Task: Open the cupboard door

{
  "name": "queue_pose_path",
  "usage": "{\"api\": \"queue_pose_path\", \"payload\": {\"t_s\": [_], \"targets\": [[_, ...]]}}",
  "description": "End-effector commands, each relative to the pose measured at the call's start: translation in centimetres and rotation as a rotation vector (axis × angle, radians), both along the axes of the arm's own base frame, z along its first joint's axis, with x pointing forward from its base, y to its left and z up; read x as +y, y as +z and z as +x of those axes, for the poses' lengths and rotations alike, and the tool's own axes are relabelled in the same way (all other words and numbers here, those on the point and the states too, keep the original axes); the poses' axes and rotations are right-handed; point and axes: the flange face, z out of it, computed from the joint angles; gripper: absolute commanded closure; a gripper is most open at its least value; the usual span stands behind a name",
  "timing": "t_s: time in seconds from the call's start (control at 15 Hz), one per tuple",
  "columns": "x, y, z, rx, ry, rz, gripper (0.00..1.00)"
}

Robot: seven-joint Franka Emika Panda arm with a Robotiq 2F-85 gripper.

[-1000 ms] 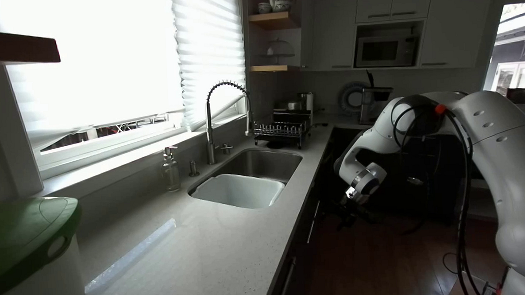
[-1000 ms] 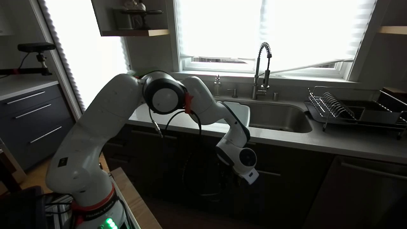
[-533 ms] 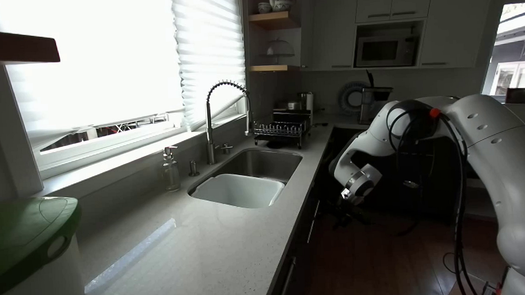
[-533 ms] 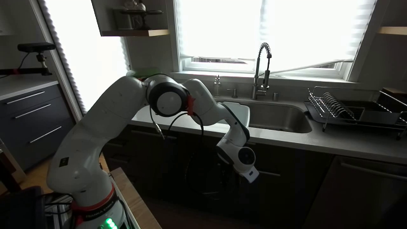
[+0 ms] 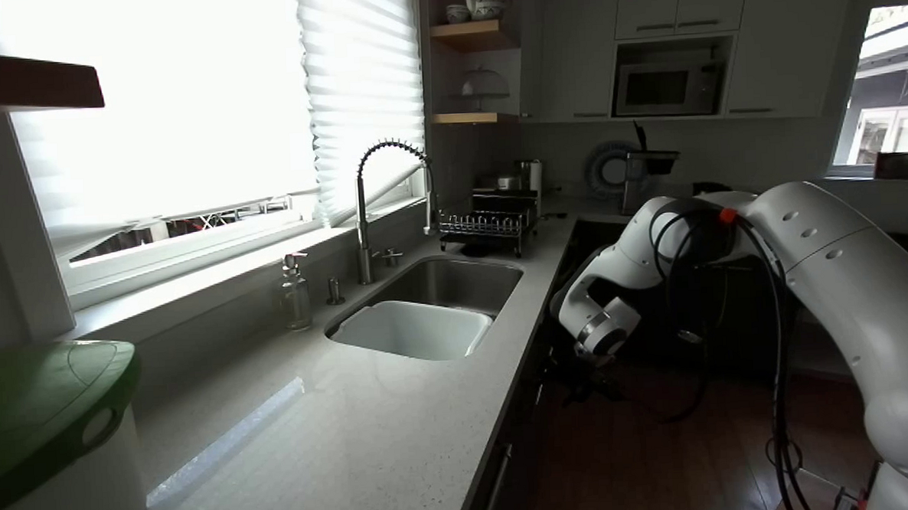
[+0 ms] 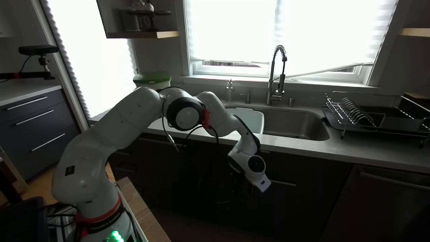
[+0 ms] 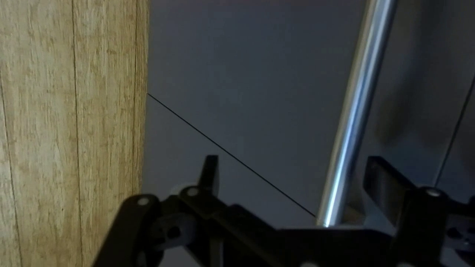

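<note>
The cupboard door (image 7: pixel 252 81) is dark grey and fills much of the wrist view, with a thin seam line along one edge. Its long silver bar handle (image 7: pixel 354 107) runs steeply through the right of the wrist view; a handle bar (image 6: pixel 284 183) also shows beside the wrist in an exterior view. My gripper (image 7: pixel 293 161) is open. The handle's lower end lies between its two black fingers in the picture, nearer the right finger, with no visible grip. In an exterior view the gripper (image 5: pixel 591 383) is a dark shape below the counter edge, close to the cabinet fronts.
A wood floor (image 7: pixel 74 129) lies along the left of the wrist view. The counter (image 6: pixel 302 148) overhangs above the gripper, with the sink (image 6: pixel 292 124) set in it. A dishwasher (image 6: pixel 379 201) stands to the right. Loose cables (image 5: pixel 779 333) hang from the arm.
The arm has leaned forward and come lower. The gripper has moved down and closer to the cabinet fronts. The cupboard fronts look the same.
</note>
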Motion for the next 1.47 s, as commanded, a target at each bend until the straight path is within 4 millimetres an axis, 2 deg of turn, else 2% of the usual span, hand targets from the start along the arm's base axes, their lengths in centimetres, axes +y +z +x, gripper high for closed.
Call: {"api": "queue_pose_path", "payload": {"t_s": [0.0, 0.27, 0.53, 0.8, 1.07, 1.4], "targets": [[-0.5, -2.0, 0.7, 0.017, -0.074, 0.002, 0.0], [-0.8, -2.6, -0.1, 0.104, -0.15, 0.012, 0.0], [-2.2, -2.5, -1.8, 0.179, -0.204, -0.005, 0.0], [-3.7, -3.0, -4.8, 0.245, -0.286, 0.024, 0.0], [-2.9, -3.0, -7.6, 0.282, -0.449, 0.113, 0.0], [-1.3, -2.2, -13.5, 0.3, -0.653, 0.106, 0.0]]}}
